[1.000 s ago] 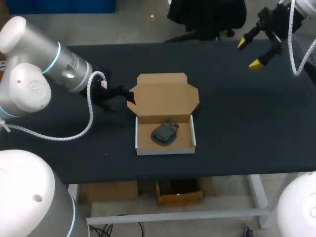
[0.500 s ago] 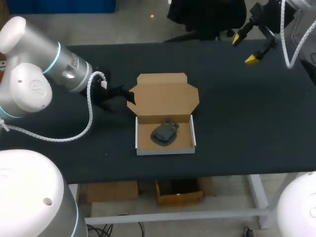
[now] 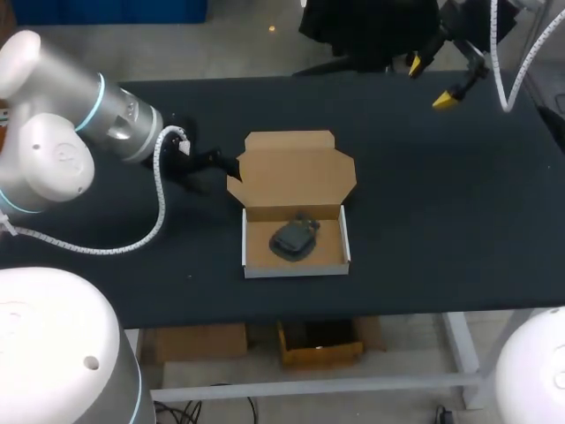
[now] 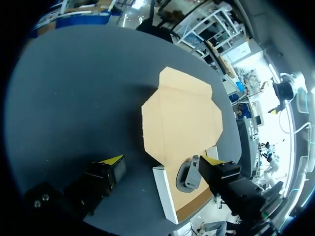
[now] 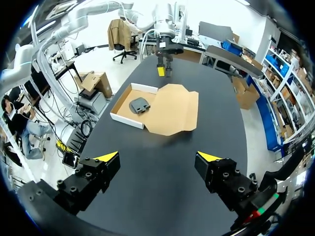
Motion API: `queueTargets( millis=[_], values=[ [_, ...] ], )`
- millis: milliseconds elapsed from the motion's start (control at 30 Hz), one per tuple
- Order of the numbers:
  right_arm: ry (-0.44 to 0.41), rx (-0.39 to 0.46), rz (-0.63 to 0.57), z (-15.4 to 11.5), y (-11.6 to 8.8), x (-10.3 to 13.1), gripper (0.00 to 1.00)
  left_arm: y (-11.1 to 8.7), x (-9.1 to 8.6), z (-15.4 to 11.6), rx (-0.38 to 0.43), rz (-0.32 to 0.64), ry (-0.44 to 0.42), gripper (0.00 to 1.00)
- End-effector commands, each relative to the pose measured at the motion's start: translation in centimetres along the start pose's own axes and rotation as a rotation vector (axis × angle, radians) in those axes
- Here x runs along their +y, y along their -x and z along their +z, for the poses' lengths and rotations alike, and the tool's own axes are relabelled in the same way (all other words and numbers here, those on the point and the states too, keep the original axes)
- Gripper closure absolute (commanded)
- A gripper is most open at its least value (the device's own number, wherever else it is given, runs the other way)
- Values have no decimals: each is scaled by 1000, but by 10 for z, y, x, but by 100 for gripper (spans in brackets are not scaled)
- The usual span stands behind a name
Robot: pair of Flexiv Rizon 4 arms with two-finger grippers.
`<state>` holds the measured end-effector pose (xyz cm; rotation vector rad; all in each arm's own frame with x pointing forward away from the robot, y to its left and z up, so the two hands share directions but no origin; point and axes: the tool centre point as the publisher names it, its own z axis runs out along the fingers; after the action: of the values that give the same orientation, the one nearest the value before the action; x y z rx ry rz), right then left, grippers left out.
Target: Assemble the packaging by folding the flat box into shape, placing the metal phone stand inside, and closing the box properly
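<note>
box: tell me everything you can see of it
Brown cardboard box, white outer walls, folded into a shallow tray, lid open and flat on the black table beyond it. Lid has side flaps and an end flap. Dark grey stand lies in the tray. Left gripper, open, sits by the lid's left flap; contact unclear.

the head view looks steeply down from above and behind, taking in the whole table, with the open box near its middle. the left wrist view sits low and close at the box's left side, facing across its lid toward the table's right end. the right wrist view hangs higher over the far right corner, looking back across the table. all three share the box and the stand inside.
</note>
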<state>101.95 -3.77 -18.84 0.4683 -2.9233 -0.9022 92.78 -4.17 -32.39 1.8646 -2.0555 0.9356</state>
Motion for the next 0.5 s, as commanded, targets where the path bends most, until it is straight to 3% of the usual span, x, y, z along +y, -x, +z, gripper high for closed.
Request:
queueTargets(
  millis=[33, 500],
  values=[
    [1, 31, -4, -3, 4, 2, 0, 8, -1, -3, 20, 4, -14, 0],
    [-17, 52, -21, 0, 11, 10, 0, 23, -17, -4, 76, 21, -46, 0]
  ],
)
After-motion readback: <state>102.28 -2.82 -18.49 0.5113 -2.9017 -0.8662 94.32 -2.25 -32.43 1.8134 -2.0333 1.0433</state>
